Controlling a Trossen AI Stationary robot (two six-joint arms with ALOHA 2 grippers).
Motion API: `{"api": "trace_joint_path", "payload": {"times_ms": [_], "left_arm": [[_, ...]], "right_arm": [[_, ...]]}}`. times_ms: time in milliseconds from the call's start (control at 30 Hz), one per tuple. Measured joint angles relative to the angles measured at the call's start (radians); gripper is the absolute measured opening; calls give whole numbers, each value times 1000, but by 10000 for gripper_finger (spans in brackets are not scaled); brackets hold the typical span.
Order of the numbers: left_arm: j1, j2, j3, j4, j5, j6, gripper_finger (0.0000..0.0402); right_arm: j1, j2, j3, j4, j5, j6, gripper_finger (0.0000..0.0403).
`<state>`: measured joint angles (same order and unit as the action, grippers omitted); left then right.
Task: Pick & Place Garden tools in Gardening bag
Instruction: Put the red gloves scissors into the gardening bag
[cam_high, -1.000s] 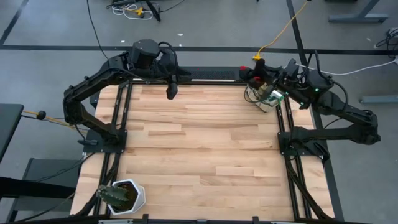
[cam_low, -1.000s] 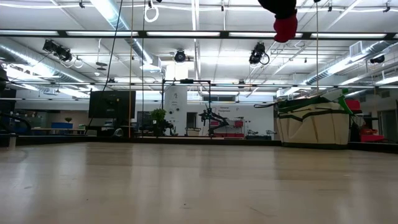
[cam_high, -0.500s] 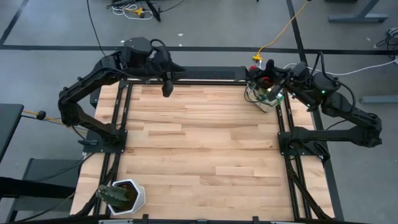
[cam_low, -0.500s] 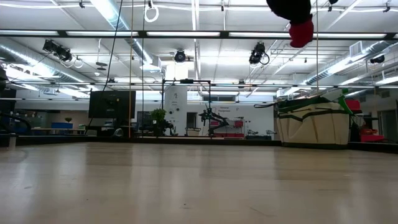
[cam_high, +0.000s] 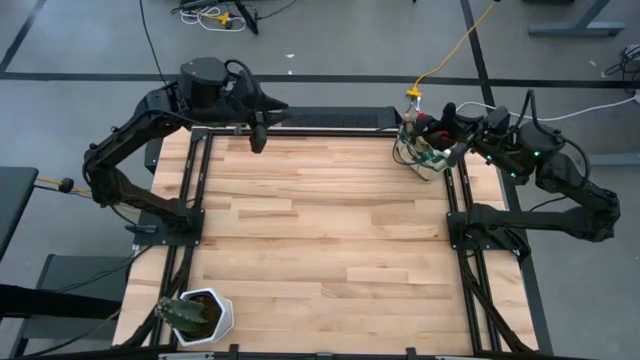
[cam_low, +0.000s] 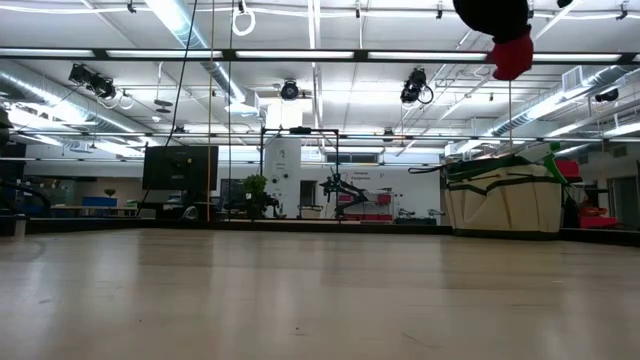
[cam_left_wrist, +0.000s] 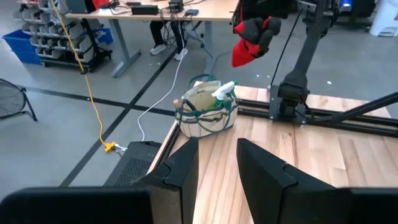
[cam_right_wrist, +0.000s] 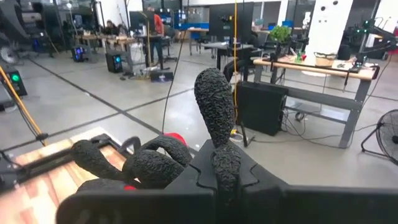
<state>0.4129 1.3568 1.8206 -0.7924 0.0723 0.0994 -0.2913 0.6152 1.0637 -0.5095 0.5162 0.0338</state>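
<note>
The beige gardening bag (cam_high: 425, 153) stands at the table's far right corner. A green vessel (cam_left_wrist: 224, 89) sticks out of its top. My right gripper (cam_high: 438, 121) is shut on the red glove (cam_left_wrist: 251, 38) with black fingers, high in the air over the bag's far side. In the low view the glove (cam_low: 512, 56) hangs near the picture's top. My left gripper (cam_left_wrist: 217, 163) is open with nothing between its fingers, raised over the table's far edge (cam_high: 257, 136) left of centre. No other garden tools show. My right gripper holds the glove lifted clear, coming at it about level from the table's right. The gripper's jaws pinch a black part of the glove. The glove's black textured fingers (cam_right_wrist: 214, 106) stick up and sideways past the jaws. Its red part (cam_left_wrist: 244, 55) droops below.
A white pot with a dark plant (cam_high: 198, 315) stands at the near left corner. Bare wooden tabletop (cam_high: 320, 230) lies between it and the bag. Black frame rails (cam_high: 455, 200) run along both sides of the table.
My right gripper has drawn back toward the table's right edge with the glove, staying shut and high. My left gripper has moved toward the far left corner and risen a little.
</note>
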Motion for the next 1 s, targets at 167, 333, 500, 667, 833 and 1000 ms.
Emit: {"api": "trace_joint_path", "payload": {"times_ms": [167,333,500,667,833,1000], "left_arm": [[0,-10,0,-10,-1,-1,115],[0,-12,0,-17,-2,-1,115],[0,-12,0,-17,-1,-1,115],[0,-12,0,-16,-1,-2,115],[0,-12,0,-16,-2,-1,115],[0,-12,0,-16,-1,-1,115]], "right_arm": [[0,-34,0,-70,0,14,0],[0,-69,0,-85,0,14,0],[0,-98,-6,-135,1,31,0],[0,-156,-83,-120,17,50,0],[0,-225,-197,-16,26,64,0],[0,-275,-306,95,30,80,0]]}}
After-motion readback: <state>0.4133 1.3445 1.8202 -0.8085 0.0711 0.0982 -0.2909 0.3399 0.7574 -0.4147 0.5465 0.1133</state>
